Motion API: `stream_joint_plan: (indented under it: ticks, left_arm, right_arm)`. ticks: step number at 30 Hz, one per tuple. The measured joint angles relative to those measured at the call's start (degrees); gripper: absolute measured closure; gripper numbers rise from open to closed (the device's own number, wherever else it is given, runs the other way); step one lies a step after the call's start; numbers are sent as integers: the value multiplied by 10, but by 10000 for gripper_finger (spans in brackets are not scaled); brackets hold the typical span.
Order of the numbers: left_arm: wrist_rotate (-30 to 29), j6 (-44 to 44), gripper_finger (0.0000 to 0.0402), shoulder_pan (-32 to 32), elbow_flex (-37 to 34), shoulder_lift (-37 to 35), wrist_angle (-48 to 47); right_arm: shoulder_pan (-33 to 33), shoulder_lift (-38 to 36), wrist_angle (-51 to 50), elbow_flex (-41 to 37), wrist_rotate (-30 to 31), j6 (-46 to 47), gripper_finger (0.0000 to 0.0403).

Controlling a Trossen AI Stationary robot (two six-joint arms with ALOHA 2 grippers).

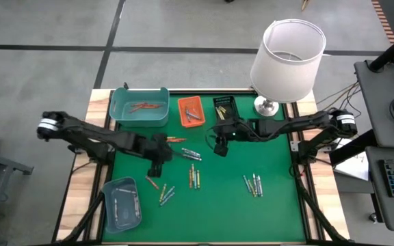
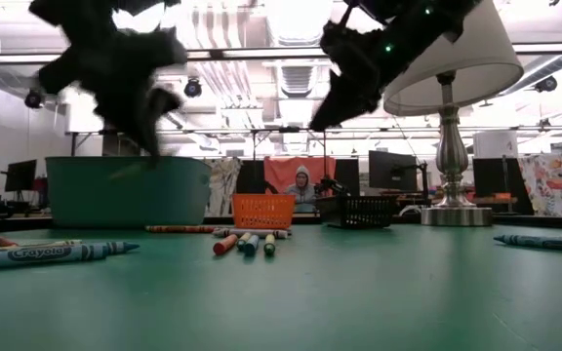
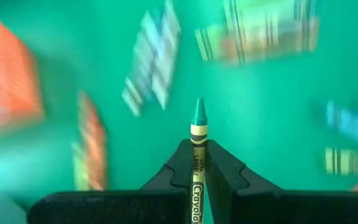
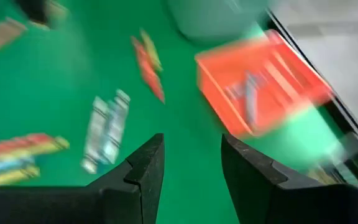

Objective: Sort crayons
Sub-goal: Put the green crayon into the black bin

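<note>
My left gripper (image 1: 157, 164) hovers over the left middle of the green mat (image 1: 279, 212), shut on one green-tipped crayon (image 3: 198, 124) with a yellowish label. My right gripper (image 4: 191, 155) hangs open above the mat's far middle (image 1: 219, 149), near the orange tray (image 4: 260, 81), with nothing between its fingers. Loose crayons lie flat on the mat in small clusters (image 1: 191, 154), (image 1: 194, 178), (image 1: 254, 184), (image 1: 166, 195). In the low view both grippers (image 2: 149, 107), (image 2: 344, 93) hang well above the mat. My left gripper pinches the crayon's labelled shaft (image 3: 197, 163) between its two fingers. The crayon lies along the fingers, and its pointed tip (image 3: 198, 111) sticks out past the fingertips. The fingers slant down from above, and the crayon is lifted clear of the mat.
Along the far edge stand a teal tray (image 1: 115, 109) holding orange-red crayons, the orange tray (image 1: 181, 113) and a black tray (image 1: 232, 102). A grey-blue tray (image 1: 108, 205) sits at the near left. A white-shaded lamp (image 1: 287, 55) stands at the far right. A person (image 2: 302, 185) sits in the room beyond.
</note>
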Motion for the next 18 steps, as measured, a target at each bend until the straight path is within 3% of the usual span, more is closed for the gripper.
stream_joint_plan:
  ticks: [4, 9, 14, 18]
  left_arm:
    - [17, 43, 401, 25, -5, -66, 158]
    - [78, 94, 401, 31, -33, -106, 382]
    - [79, 106, 401, 35, -62, -92, 529]
    - [76, 110, 401, 46, -74, -68, 576]
  right_arm:
    - [5, 5, 209, -67, -50, -31, 255]
    - [17, 20, 437, -128, -58, -75, 255]
    - [19, 38, 525, -133, -92, -94, 255]
    - [19, 42, 531, -121, -124, -96, 255]
